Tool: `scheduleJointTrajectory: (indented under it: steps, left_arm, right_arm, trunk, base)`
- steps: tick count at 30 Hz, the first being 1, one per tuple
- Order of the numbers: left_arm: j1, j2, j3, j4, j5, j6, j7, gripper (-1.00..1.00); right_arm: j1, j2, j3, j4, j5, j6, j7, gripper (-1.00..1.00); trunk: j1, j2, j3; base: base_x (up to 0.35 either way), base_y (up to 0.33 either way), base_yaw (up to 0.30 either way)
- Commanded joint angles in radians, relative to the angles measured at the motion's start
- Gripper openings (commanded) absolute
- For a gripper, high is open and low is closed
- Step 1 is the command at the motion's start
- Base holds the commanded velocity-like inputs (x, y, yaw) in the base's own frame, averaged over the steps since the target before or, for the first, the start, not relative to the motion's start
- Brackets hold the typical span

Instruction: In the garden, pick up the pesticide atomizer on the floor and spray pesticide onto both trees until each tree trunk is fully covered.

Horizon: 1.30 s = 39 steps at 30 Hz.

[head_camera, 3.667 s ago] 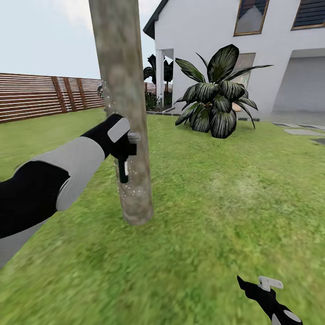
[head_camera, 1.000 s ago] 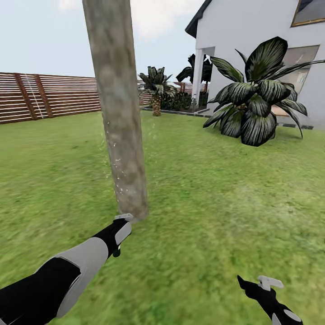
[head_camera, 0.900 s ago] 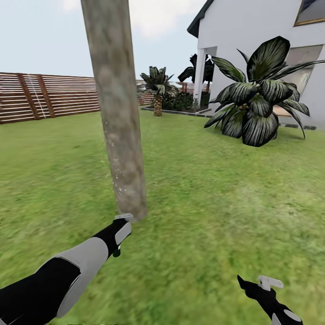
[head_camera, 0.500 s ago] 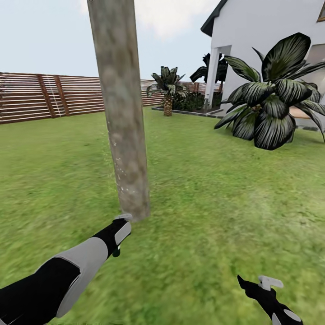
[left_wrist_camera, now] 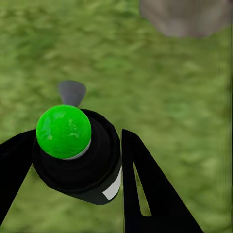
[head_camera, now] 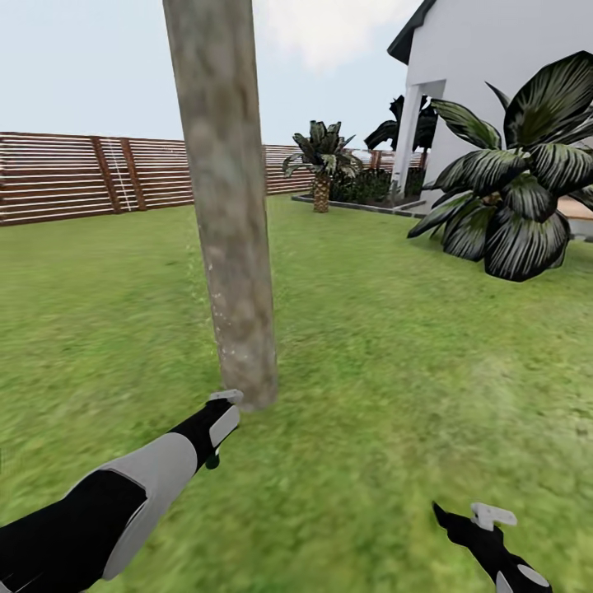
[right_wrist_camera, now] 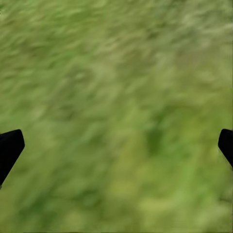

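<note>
While the left gripper (left_wrist_camera: 73, 170) clamps the pesticide atomizer (left_wrist_camera: 77, 155), a squat black cylinder capped by a glossy green ball, it hangs low at the foot of the tree trunk (head_camera: 226, 206). Trunk: round, mottled grey-brown, smooth. Right gripper (right_wrist_camera: 116, 145): black fingertips spread wide, nothing between them, over blurred grass (head_camera: 395, 371).

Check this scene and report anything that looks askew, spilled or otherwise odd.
Nothing looks spilled or damaged. One oddity: the pesticide atomizer in the left gripper has a green top, and it faces grass while the tree trunk stands beside it. The right gripper hangs open over lawn.
</note>
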Motion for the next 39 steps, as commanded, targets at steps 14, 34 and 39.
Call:
scheduleJointTrajectory:
  steps: [14,34,39]
  left_arm:
    - [0.000,-0.001,-0.001,-0.003,-0.001,-0.031,-0.002,-1.00]
    - [-0.219,0.094,0.010,-0.424,-0.253,0.643,-0.388,-1.00]
    - [-0.252,0.087,0.008,-0.422,-0.249,0.650,-0.278,-1.00]
  right_arm:
    - [0.000,0.000,0.001,0.001,0.002,-0.001,0.000,1.00]
    - [0.000,-0.001,0.001,0.004,0.001,0.000,0.001,1.00]
    - [0.000,-0.002,0.001,0.004,0.001,0.000,0.001,1.00]
  trunk:
    - [0.000,0.000,0.000]
    - [0.000,0.000,0.000]
    - [0.000,0.000,0.000]
  base:
    - [0.027,-0.239,0.196]
    - [0.000,-0.002,0.001]
    - [0.000,0.000,0.000]
